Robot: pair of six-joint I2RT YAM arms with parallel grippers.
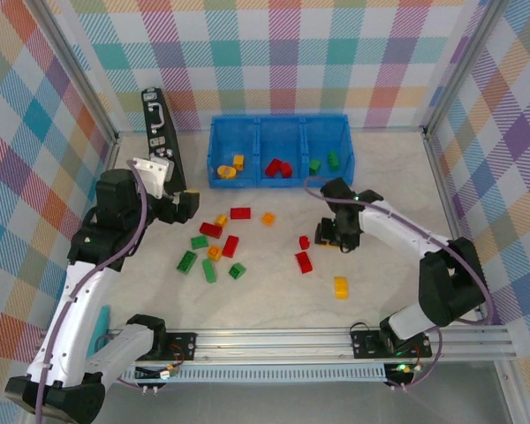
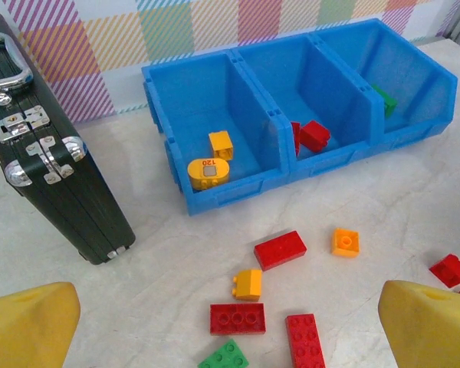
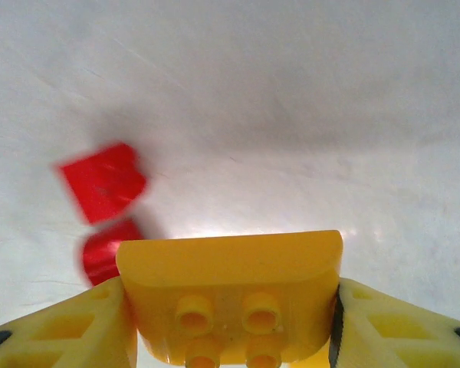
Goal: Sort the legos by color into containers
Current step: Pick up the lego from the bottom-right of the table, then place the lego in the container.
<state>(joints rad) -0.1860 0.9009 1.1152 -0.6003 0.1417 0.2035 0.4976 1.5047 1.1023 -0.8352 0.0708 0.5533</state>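
Observation:
My right gripper [image 3: 230,326] is shut on a yellow lego [image 3: 230,276], studs toward the camera, just above the table. Two red legos [image 3: 103,182] lie blurred to its left. From above, the right gripper [image 1: 331,237] sits right of a red brick [image 1: 304,261], and another yellow brick [image 1: 340,287] lies nearer the front. The blue containers [image 1: 280,181] stand at the back: yellow pieces [image 2: 208,173] in the left compartment, red [image 2: 314,136] in the middle, green [image 1: 333,160] in the right. My left gripper [image 1: 184,206] is open above loose red [image 2: 280,250], orange [image 2: 345,241] and green bricks.
A black case with a silver handle [image 1: 162,140] leans at the back left, close to the left arm. Loose bricks are scattered across the table's middle [image 1: 214,252]. Checked walls enclose the table on three sides.

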